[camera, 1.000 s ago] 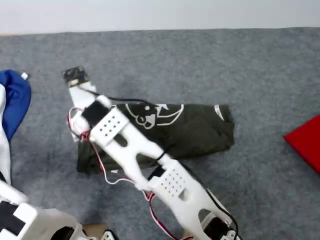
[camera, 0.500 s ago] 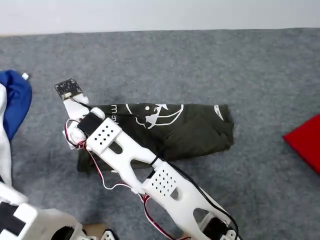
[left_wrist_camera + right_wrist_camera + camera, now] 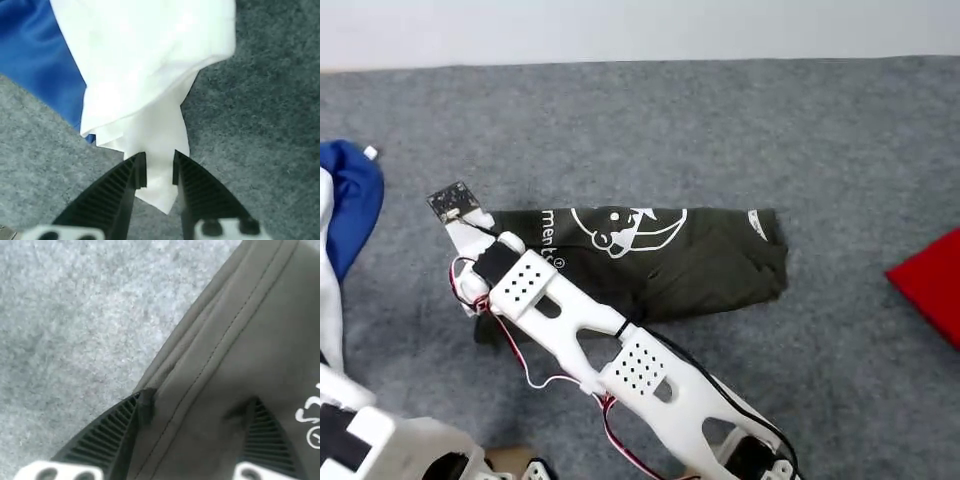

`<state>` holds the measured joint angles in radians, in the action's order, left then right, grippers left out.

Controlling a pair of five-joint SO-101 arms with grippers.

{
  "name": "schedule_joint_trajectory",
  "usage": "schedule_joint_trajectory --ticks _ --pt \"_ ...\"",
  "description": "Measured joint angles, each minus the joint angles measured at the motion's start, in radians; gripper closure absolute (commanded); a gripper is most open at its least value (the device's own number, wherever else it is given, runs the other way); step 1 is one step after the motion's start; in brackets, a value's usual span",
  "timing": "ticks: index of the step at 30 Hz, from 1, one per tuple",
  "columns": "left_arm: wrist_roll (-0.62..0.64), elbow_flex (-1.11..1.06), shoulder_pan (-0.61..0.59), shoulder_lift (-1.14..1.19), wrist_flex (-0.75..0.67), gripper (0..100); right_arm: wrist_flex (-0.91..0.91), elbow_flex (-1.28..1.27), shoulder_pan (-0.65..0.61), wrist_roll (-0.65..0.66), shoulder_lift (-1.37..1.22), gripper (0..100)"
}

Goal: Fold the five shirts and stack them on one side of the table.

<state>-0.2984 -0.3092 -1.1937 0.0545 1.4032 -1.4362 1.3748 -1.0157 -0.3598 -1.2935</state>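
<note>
**Dark shirt** (image 3: 670, 260): lies mid-table, folded to a long band, white print uppermost. One end points toward the table's left-arm side; the other, rumpled, toward its right-arm side. Judged soft, light and limp, so:
- sags wherever unsupported and creases readily;
- probably clings a little to the felt;
- may slide layer over layer if dragged;
- not fragile.

Best taken at a stitched hem or corner, where doubled cloth gives the jaws some bulk to bite. A pinch through all layers at once should hold the fold together. A pinch on the top layer alone risks peeling it open. A low lift, with the held end carried over toward mid-table, would likely suit the next fold.

**Right gripper** (image 3: 199, 402): released, jaws spread wide. Set down astride the hemmed edge of the dark shirt, at the end nearer the table's left-arm side. Cloth puckers against one jaw, with bare felt just beside. Not yet closed on anything.

**Left gripper** (image 3: 160, 157): over the narrow tail of the white shirt, near the table's left-arm edge. Grasping or released: cannot tell.

**White shirt** (image 3: 150, 60): loose and unfolded, at the table's left-arm edge.

**Blue shirt** (image 3: 350, 200): touches the white shirt at the same edge of the table.

**Red shirt** (image 3: 930, 280): at the table's right-arm edge, well apart from the others.

**Table** (image 3: 720, 120): covered in grey felt.
</note>
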Motion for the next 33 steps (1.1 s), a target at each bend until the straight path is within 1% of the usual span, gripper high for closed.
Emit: schedule_joint_trajectory --ticks 2,5,7,22,24,26,29,33 --pt "0.0 0.0 0.0 0.0 0.0 90 0.0 0.012 0.0 0.0 -0.003 74.2" --pt "0.0 0.0 0.0 0.0 0.0 90 0.0 0.015 0.002 0.0 -0.003 85.3" --pt "0.0 0.0 0.0 0.0 0.0 90 0.0 0.017 0.003 0.002 -0.003 90.2" --pt "0.0 0.0 0.0 0.0 0.0 90 0.0 0.017 0.005 0.021 -0.003 91.4" --pt "-0.003 0.0 -0.006 0.0 0.0 90 0.0 0.017 0.005 0.021 -0.003 93.5" --pt "0.0 0.0 -0.017 0.0 0.0 90 0.0 0.017 0.005 0.021 -0.003 98.7" --pt "-0.003 0.0 -0.025 0.0 -0.003 90 0.0 0.017 0.02 0.028 -0.003 98.7" --pt "0.0 0.0 -0.034 0.0 -0.003 90 0.0 0.015 0.04 0.072 -0.003 99.0"
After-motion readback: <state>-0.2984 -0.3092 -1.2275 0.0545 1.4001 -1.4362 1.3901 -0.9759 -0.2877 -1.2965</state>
